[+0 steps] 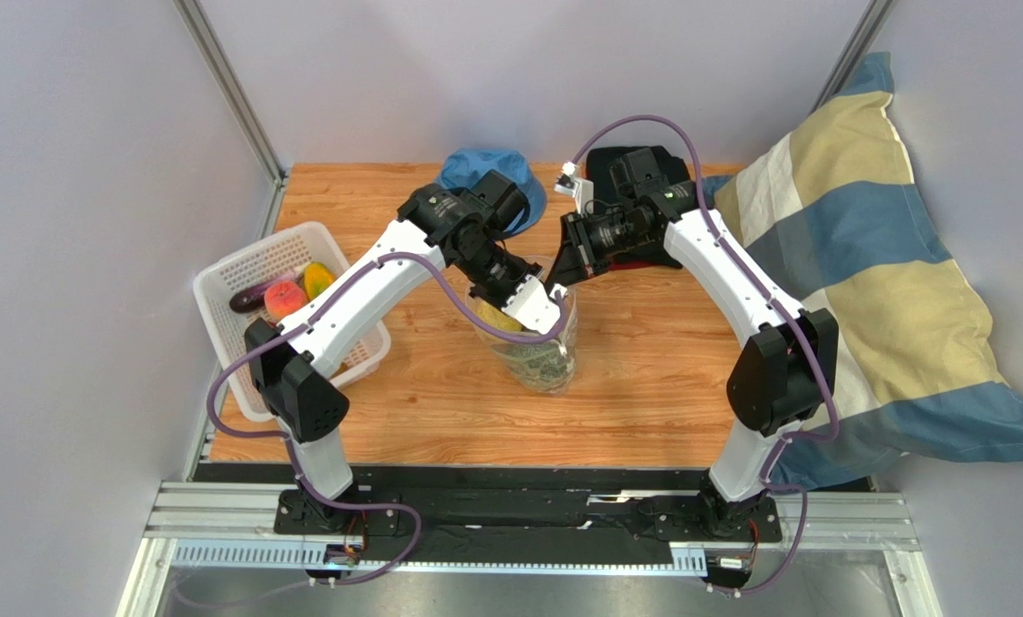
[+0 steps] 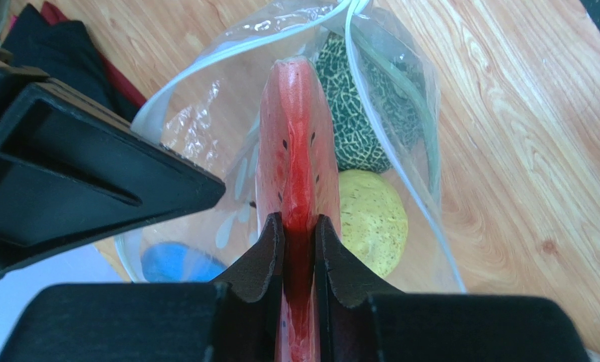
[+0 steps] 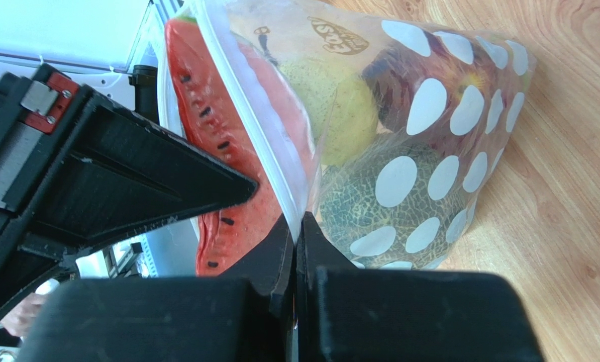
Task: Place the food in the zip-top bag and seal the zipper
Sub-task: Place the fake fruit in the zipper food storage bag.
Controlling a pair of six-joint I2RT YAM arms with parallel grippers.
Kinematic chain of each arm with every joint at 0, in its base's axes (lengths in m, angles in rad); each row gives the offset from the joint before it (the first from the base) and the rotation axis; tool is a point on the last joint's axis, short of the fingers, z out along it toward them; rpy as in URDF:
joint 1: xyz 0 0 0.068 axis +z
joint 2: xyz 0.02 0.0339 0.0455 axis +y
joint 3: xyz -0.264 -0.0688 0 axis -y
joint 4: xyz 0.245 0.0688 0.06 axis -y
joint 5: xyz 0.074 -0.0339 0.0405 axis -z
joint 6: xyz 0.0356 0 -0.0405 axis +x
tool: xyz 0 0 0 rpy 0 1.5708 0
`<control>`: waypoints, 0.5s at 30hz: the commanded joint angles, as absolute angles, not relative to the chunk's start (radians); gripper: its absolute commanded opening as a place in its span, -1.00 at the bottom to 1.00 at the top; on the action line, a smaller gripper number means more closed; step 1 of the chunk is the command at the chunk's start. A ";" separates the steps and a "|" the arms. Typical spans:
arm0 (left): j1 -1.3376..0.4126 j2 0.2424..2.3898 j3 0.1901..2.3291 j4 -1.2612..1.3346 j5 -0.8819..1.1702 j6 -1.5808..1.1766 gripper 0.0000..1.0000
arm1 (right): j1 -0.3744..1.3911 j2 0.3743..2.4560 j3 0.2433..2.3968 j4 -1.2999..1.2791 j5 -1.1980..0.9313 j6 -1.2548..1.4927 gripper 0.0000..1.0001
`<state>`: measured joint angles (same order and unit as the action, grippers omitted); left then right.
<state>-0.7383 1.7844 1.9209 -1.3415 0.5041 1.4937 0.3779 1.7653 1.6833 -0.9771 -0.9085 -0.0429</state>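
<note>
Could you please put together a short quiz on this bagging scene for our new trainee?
1. Which thing does the left gripper hold? A) a cucumber B) a watermelon slice C) a hat
2. True or false: the right gripper pinches the edge of the bag at its mouth.
3. Fill in: more toy fruit lies in the white ____ at the left side of the table.
Key: 1 B; 2 true; 3 basket.
</note>
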 commanded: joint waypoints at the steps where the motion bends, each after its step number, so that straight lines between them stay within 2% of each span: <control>1: -0.741 1.730 1.885 -1.370 0.437 1.531 -0.81 | 0.374 1.770 1.727 -0.979 -0.948 -0.055 -1.00; 8: -0.750 1.718 1.782 -1.131 0.393 1.508 -0.77 | 0.373 1.767 1.729 -1.002 -0.954 -0.078 -1.00; 15: -0.772 1.654 1.773 -1.082 0.417 1.548 -0.81 | 0.370 1.773 1.730 -1.006 -0.969 -0.089 -1.00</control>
<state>-0.7570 1.7439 1.7790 -1.1557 0.3893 1.5063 0.3759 1.7660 1.6840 -1.0019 -0.9291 -0.0620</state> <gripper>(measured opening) 0.183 0.008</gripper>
